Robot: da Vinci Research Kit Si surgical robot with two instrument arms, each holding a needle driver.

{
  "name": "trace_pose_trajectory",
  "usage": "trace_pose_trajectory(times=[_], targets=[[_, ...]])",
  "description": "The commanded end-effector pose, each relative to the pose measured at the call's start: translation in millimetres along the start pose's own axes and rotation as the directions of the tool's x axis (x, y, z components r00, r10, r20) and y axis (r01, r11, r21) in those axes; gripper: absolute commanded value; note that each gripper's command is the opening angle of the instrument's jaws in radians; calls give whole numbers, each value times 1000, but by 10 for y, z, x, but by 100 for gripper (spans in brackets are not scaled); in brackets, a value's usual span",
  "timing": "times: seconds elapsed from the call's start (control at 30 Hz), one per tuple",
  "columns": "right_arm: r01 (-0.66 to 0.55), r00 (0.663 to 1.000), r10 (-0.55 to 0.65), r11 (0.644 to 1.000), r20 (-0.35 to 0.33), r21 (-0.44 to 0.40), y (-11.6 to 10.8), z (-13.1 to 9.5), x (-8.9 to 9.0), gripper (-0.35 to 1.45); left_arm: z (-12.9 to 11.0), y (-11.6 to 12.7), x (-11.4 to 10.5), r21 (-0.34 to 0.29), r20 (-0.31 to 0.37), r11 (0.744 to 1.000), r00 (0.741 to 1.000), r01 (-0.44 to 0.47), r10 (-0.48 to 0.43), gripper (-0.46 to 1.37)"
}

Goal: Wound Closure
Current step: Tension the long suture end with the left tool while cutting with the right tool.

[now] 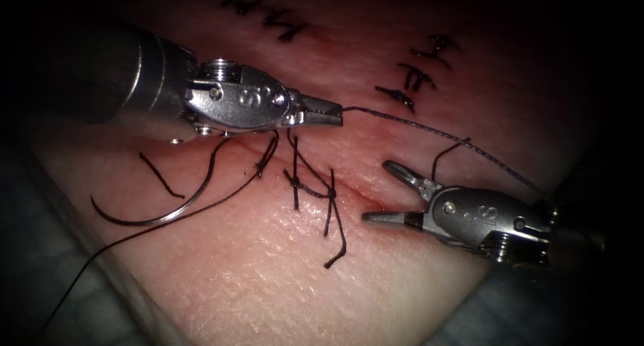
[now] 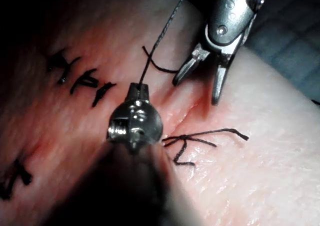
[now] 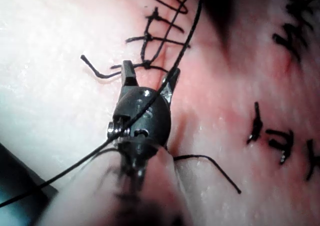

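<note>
Scene: A pork-belly practice piece, the tissue [image 1: 282, 265], lies under two steel needle drivers, its cut [image 1: 349, 188] running as a thin reddish line between them.

Left gripper [image 1: 332, 111]: Jaws together, clamped on the thread [image 1: 429, 128] just above the cut; the strand runs taut from its tip toward the right tool's shaft.

Right gripper [image 1: 386, 192]: Jaws apart, holding nothing, with one tip just beside the cut's right end and the other raised over the tissue above it.

Needle [image 1: 151, 215]: Free of both tools, it lies flat on the tissue well left of the cut, a shiny silver curved arc, not in the tissue.

Knots [image 1: 312, 192]: Three tied stitches cross the cut, their cut ends standing stiff and wiry.

Step, as judged: With stitches tied, needle parked and thread held taut, this looks like thread handling around a knot. The pictures do not settle whether that is tightening or trimming.

Next move, as judged: It would call for the open right gripper to meet the thin taut strand cleanly, clear of the finished knots.

Materials: The tissue is pale, moist and finely pebbled, pinker along the cut, where a little red fluid [image 1: 369, 200] sits. The thread is dark and braided, and black stitches [image 1: 416, 74] are tied above the cut.
</note>
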Motion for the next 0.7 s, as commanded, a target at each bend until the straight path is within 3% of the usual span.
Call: trace_pose_trajectory(times=[0.03, 0.1, 0.13, 0.2, 0.3, 0.57, 0.7], targets=[[-26, 1000, 26, 1000, 0, -3, 0, 1, 0, 81, -2, -2, 2, -5, -11, 1000, 1000, 6, -6, -35], [-125, 992, 125, 992, -2, -6, -2, 2, 0, 92, -3, -7, 4, -8, -15, 1000, 1000, 10, -10, -35], [-166, 986, 166, 986, -1, -7, -3, 2, 0, 89, -4, -11, 6, -7, -20, 1000, 1000, 12, -12, -35], [-173, 985, 173, 985, -1, -8, -4, 3, 2, 72, -5, -15, 9, -9, -24, 1000, 1000, 16, -16, -35], [-187, 982, 187, 982, 1, -12, -4, 7, 4, 62, -5, -20, 12, -7, -32, 1000, 999, 15, -15, -35], [-271, 962, 270, 962, -26, -41, 1, 28, 7, 55, -1, -29, 19, -37, -107, 996, 991, 82, -86, -35], [-309, 951, 307, 947, -36, -93, 9, 33, 4, 56, -1, -30, 21, -47, -120, 993, 986, 111, -116, -35]])
